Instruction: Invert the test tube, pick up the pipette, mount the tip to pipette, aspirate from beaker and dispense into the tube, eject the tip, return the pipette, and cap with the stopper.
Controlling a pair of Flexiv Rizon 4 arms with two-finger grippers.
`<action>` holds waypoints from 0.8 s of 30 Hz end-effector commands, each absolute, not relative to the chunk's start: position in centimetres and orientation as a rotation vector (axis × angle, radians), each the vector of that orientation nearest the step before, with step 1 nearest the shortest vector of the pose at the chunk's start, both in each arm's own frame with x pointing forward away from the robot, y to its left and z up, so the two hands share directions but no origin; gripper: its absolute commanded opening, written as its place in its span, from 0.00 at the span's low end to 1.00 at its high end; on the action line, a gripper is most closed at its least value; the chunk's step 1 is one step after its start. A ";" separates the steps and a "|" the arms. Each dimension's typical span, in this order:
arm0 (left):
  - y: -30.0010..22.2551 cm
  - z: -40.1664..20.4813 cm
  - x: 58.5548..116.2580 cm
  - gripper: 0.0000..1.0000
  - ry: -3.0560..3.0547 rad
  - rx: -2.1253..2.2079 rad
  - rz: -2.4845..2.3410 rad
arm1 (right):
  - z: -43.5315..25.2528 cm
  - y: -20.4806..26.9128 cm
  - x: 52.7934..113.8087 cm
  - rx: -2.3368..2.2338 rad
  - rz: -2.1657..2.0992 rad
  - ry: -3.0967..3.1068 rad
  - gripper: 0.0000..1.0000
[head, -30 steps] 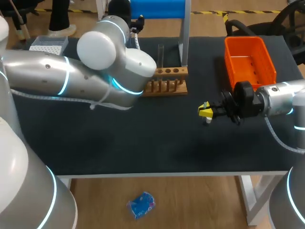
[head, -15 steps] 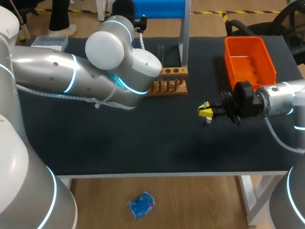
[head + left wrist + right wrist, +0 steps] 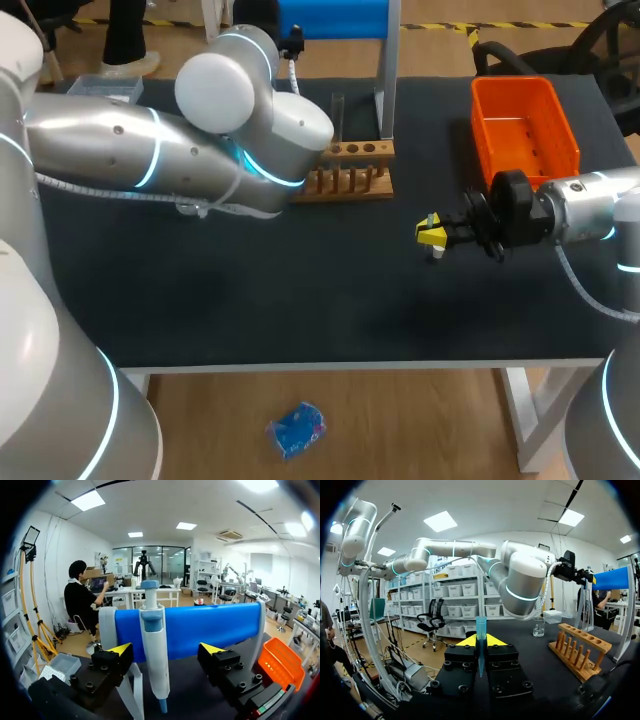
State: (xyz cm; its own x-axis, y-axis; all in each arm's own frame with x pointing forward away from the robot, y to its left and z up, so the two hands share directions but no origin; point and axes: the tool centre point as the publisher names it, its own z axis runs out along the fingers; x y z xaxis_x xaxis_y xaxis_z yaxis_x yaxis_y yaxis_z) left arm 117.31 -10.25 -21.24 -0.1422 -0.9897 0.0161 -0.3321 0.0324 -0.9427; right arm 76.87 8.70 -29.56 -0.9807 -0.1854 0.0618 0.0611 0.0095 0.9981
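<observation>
Pipette (image 3: 152, 650) hangs upright on the blue stand (image 3: 215, 627) at the far edge of the dark tabletop (image 3: 300, 300), between the wide-open fingers of my left claw (image 3: 165, 651), untouched; lined up for grabbing, I judge. My right claw (image 3: 480, 641), out at the right, pinches a blue tip (image 3: 480, 629), ready for mounting. A wooden rack (image 3: 350, 170) stands near the stand.

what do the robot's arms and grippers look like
The left arm and right arm are rounded silver-grey shells with glowing cyan rings. The left gripper and right gripper are black bolted blocks with yellow tips. Pale cables trail along both arms.
</observation>
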 end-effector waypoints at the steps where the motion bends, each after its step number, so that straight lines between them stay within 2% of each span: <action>1: -10.3 -21.6 117.9 0.73 1.558 -1.384 -1.129 | -29.6 8.6 76.9 0.134 -2.090 -2.098 0.00; 2: -10.3 -21.7 117.9 0.74 1.557 -1.385 -1.127 | -29.6 8.6 76.9 0.134 -2.090 -2.098 0.00; 3: -10.3 -21.7 117.9 0.67 1.555 -1.386 -1.127 | -29.6 8.6 76.9 0.134 -2.090 -2.098 0.00; 5: -10.2 -21.8 118.1 0.63 1.552 -1.389 -1.125 | -29.6 8.6 76.9 0.134 -2.090 -2.098 0.00; 6: -10.1 -21.8 118.1 0.57 1.552 -1.390 -1.122 | -29.6 8.6 76.9 0.134 -2.090 -2.098 0.00; 20: -9.9 -22.1 118.9 0.52 1.531 -1.412 -1.096 | -29.6 8.6 76.9 0.134 -2.090 -2.098 0.00; 24: -9.9 -22.1 119.0 0.47 1.530 -1.414 -1.088 | -29.6 8.6 76.9 0.134 -2.090 -2.098 0.00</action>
State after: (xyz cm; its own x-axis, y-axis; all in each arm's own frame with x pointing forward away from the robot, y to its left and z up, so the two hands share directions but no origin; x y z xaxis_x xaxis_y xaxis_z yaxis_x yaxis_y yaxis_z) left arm 118.69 -9.53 -21.83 -0.0936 -0.9955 0.0118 -0.3406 0.0209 -0.9400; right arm 76.87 8.70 -29.56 -0.9807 -0.1855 0.0618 0.0611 0.0095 0.9981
